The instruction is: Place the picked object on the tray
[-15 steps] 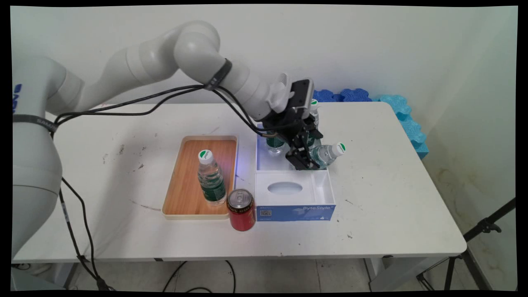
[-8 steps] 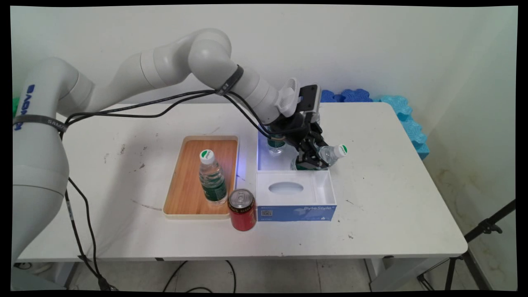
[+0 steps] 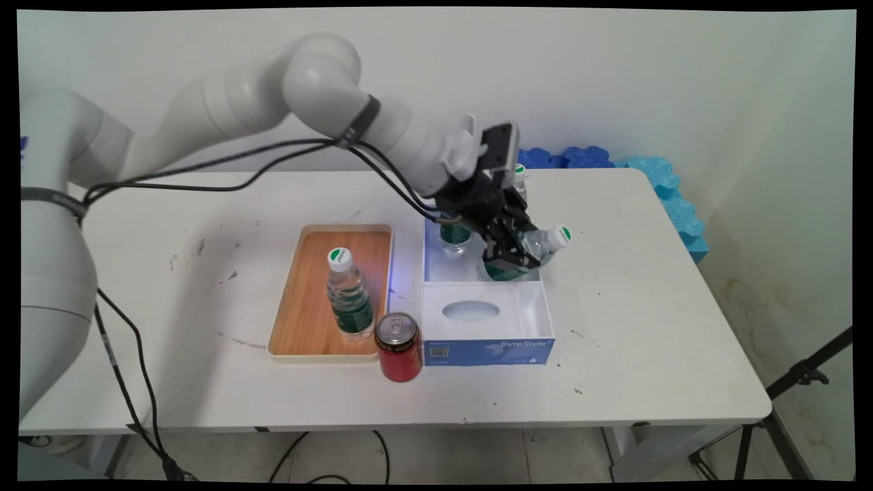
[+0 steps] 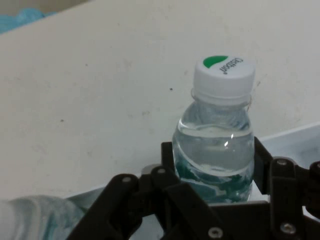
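Over white box (image 3: 436, 269): tool (image 4: 215, 165) clamped on tilted water bottle (image 4: 216, 135).

Water bottle (image 3: 535, 249) (image 4: 215, 145): clear plastic, white cap w/ green mark, green label, nearly full. It is tilted, cap toward right, and clamped between the fingers of the gripper (image 3: 510, 259) (image 4: 215, 172), over the far-right corner of the white box (image 3: 436, 273).
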Controlling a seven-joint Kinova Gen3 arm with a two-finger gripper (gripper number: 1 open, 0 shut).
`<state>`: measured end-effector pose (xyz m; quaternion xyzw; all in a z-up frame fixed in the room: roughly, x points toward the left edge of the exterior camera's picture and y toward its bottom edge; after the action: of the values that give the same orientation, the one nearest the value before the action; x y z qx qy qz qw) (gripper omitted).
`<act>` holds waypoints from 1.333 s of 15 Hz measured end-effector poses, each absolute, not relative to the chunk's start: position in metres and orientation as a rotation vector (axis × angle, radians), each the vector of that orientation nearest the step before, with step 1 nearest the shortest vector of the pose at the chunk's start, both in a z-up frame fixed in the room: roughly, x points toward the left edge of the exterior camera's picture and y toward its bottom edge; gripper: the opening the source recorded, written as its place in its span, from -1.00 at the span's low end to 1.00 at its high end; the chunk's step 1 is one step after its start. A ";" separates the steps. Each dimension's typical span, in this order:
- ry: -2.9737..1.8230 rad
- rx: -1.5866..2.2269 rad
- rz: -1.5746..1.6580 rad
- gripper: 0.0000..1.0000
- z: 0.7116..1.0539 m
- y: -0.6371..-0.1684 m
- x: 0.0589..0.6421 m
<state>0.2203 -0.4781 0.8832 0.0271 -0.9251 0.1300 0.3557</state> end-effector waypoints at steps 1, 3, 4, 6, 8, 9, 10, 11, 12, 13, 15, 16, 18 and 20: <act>-2.373 0.079 0.341 -1.00 0.893 -0.473 0.227; -2.334 0.101 0.349 -1.00 0.915 -0.457 0.247; -2.315 0.118 0.348 -1.00 0.924 -0.450 0.258; -2.271 0.177 0.340 -1.00 0.941 -0.434 0.288; -2.226 0.247 0.327 -1.00 0.953 -0.422 0.320; -2.203 0.284 0.320 -1.00 0.957 -0.415 0.339; -2.183 0.311 0.320 -1.00 0.960 -0.410 0.358; -2.167 0.331 0.324 -1.00 0.962 -0.407 0.374; -2.150 0.354 0.334 -1.00 0.964 -0.403 0.392; -2.137 0.374 0.347 -1.00 0.964 -0.401 0.408; -2.117 0.414 0.372 -1.00 0.962 -0.397 0.433; -2.104 0.444 0.388 -1.00 0.958 -0.395 0.448; -2.081 0.491 0.403 -1.00 0.948 -0.390 0.471; -2.065 0.527 0.405 -1.00 0.936 -0.382 0.490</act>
<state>0.4903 -0.3819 0.9361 0.2150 -0.8417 0.1651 0.4670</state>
